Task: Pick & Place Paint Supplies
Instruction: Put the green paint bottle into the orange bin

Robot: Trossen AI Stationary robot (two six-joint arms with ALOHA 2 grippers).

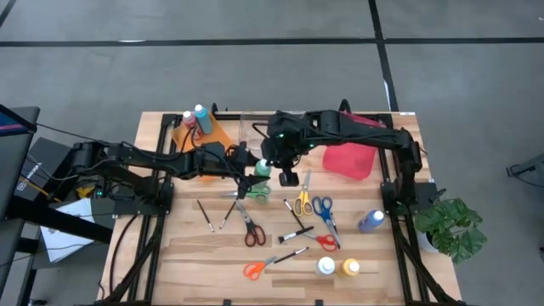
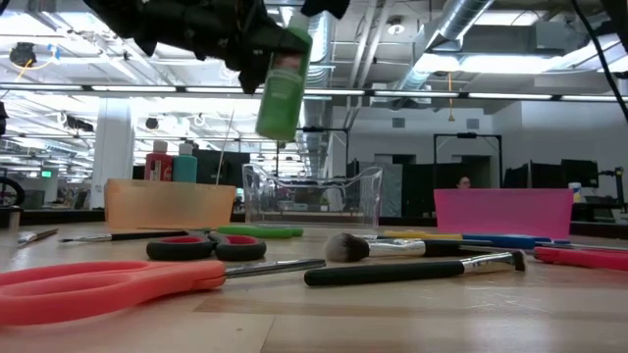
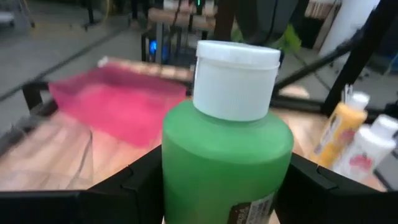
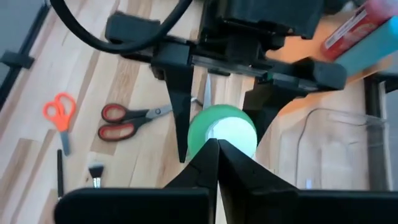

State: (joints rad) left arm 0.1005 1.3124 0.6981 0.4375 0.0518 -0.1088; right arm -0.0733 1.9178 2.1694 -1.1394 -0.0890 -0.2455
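Near the centre of the high view, the left gripper (image 1: 255,168) grips the green paint bottle (image 1: 263,168) by its body, lifted clear above the desk (image 1: 170,255). The right gripper (image 1: 287,174) hangs just over the bottle's white cap (image 3: 236,78), its jaws closed on nothing. Scissors (image 1: 251,228) and paintbrushes (image 1: 295,234) lie below.

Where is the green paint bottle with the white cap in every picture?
High view: green paint bottle with the white cap, table centre, held by the left gripper.
Low view: hanging high, upper middle.
Left wrist view: fills the centre.
Right wrist view: centre, seen from above.
Shared landmark: clear plastic bin.
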